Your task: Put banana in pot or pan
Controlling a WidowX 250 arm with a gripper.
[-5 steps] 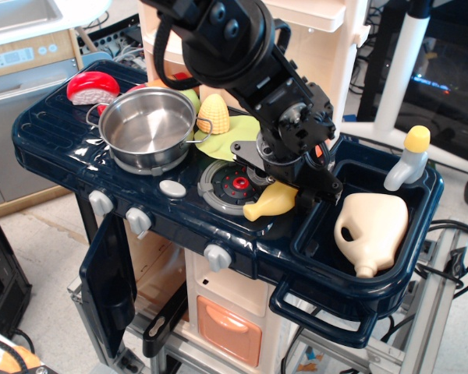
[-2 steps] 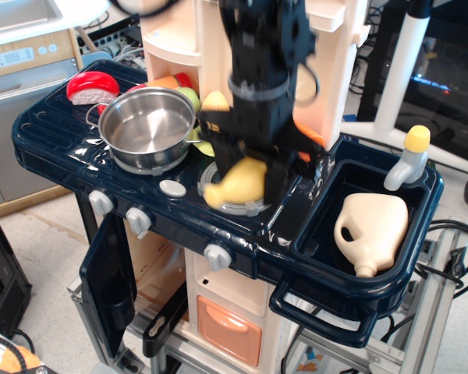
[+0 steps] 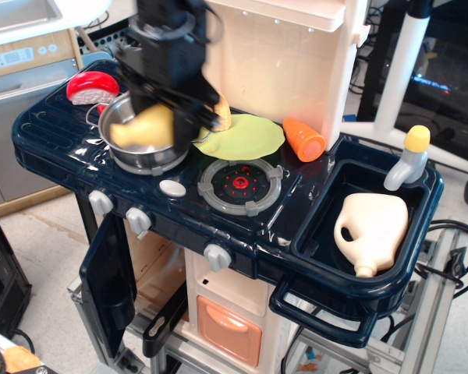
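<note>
The black gripper (image 3: pixel 165 109) hangs over the shiny steel pot (image 3: pixel 121 152) at the left of the toy stove top. It is shut on the smooth yellow banana (image 3: pixel 144 127), held just above the pot's opening and tilted down to the left. The arm hides most of the pot; its front rim and left side show.
A lime-green plate (image 3: pixel 246 136) lies right of the pot, with a corn cob (image 3: pixel 223 115) partly hidden behind the arm. An orange carrot (image 3: pixel 304 139), a red-and-white toy (image 3: pixel 92 86), the round burner (image 3: pixel 240 185), and a sink (image 3: pixel 351 175) holding a cream jug (image 3: pixel 374 226) are nearby.
The gripper has carried the banana from the burner at the stove's front middle up and left to above the pot. The plate and carrot are now uncovered.
</note>
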